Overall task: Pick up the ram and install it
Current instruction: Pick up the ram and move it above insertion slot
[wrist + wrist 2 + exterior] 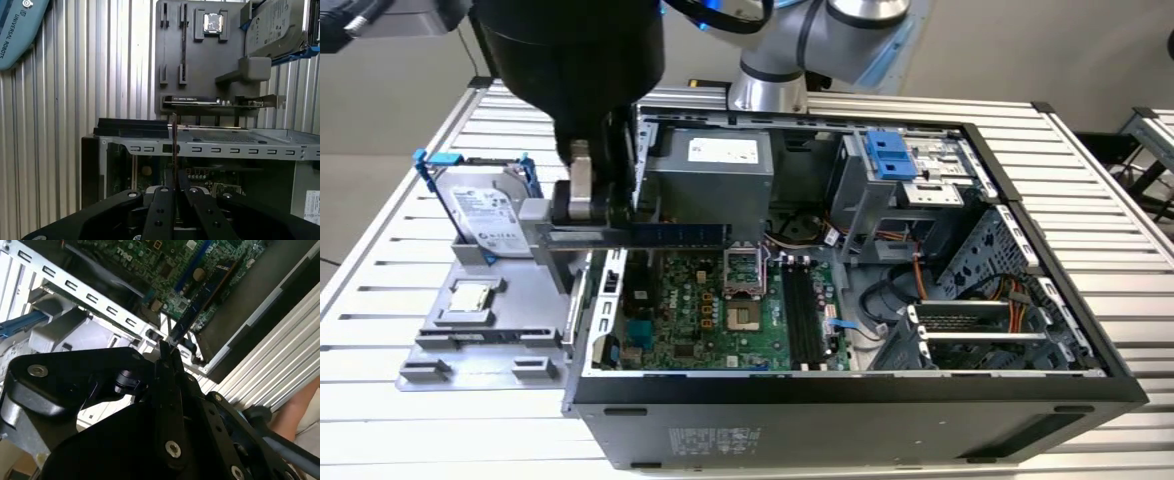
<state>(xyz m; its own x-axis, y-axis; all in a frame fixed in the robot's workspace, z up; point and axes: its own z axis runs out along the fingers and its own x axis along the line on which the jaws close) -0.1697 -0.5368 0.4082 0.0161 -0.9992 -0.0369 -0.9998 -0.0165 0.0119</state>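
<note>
My gripper (pixel 603 215) is shut on one end of the ram (pixel 683 233), a narrow dark bluish board with black chips. It holds the stick level above the open computer case (pixel 854 395), over the wall on the exterior view's left. The motherboard (pixel 700 320) and its long black memory slots (pixel 803 315) lie below and toward the exterior view's right. In both wrist views the ram (pixel 200 295) (pixel 175 142) shows edge-on, sticking out from the closed fingertips (pixel 162 360) (pixel 167 192).
A grey fixture plate (pixel 460 345) beside the case carries a silver hard drive (pixel 487 205) with blue rails, a square processor (pixel 471 297) and an upright expansion card (pixel 200 101). The slatted metal table (pixel 400 420) surrounds everything. A person's arm (pixel 302 407) is near the table edge.
</note>
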